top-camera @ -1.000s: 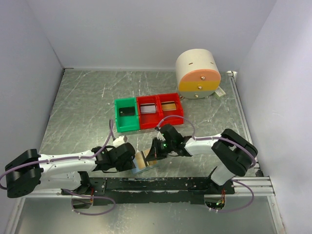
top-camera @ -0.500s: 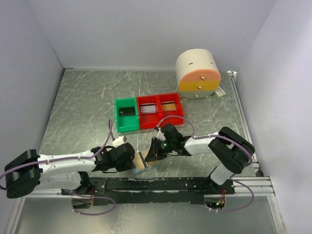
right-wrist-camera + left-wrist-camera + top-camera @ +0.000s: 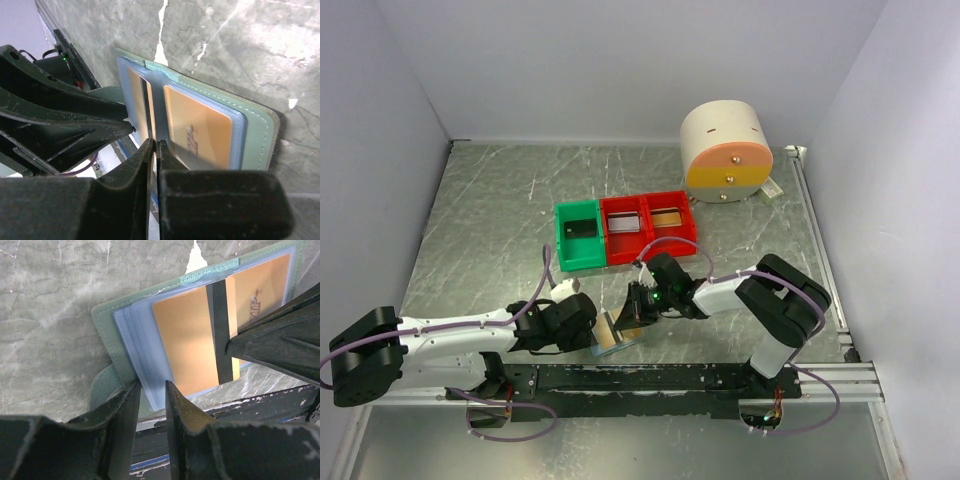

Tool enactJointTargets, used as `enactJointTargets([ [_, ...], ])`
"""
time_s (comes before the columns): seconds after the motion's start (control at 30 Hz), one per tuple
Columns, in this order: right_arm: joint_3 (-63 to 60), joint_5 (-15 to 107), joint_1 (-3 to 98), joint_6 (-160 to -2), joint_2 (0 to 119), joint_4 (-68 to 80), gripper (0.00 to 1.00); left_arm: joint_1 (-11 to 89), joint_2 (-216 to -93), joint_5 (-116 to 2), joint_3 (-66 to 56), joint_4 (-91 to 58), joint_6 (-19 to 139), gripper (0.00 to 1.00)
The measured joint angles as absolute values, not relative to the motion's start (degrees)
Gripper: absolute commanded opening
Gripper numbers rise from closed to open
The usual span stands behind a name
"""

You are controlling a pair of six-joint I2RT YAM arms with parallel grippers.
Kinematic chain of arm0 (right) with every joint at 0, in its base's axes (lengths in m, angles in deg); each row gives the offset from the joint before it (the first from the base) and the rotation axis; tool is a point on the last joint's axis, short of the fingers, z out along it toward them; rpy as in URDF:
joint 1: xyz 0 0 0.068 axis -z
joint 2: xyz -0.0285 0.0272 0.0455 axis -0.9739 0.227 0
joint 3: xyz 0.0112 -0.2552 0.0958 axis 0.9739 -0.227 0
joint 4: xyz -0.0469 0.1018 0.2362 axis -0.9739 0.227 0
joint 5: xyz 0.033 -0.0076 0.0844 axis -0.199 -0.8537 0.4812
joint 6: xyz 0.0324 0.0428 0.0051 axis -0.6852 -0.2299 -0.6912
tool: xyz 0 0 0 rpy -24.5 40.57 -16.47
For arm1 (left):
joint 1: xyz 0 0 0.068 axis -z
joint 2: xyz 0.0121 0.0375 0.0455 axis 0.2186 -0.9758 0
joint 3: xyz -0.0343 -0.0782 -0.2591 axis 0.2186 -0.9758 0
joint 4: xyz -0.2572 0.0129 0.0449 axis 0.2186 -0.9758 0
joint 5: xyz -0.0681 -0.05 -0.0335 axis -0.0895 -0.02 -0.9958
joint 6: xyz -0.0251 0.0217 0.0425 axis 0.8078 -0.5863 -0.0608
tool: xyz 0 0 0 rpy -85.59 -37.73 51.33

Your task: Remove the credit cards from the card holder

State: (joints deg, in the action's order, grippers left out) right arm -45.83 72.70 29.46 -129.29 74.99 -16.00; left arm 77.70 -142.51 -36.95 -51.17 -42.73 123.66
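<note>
card holder (image 3: 611, 337) lies open at the table's (image 3: 500, 220) near edge, between both arms. left gripper (image 3: 151, 387) clamps its sleeve edge. right gripper (image 3: 154, 145), nearer the striped card (image 3: 190, 340), is almost pressed together at the stripe; whether it grips cannot be told.

The left claw (image 3: 594, 337) and right claw (image 3: 636, 322) cover part of the card holder (image 3: 611, 342) from above. Lettering on the credit card (image 3: 260, 280) inside it is blurred. The right claw's grip cannot be determined.
</note>
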Motion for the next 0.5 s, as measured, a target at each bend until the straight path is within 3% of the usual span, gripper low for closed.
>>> enactJointTargets([
  [0.4,-48.5,73.5,31.8,-127.7,71.1,-15.6,0.0,77.7,-142.0,-36.9,-51.3,-43.1,123.7,0.38],
  [0.5,-49.7,73.9,31.9,-127.9,71.1,-16.3,0.0,77.7,-141.0,-36.9,-51.2,-44.5,123.5,0.45],
])
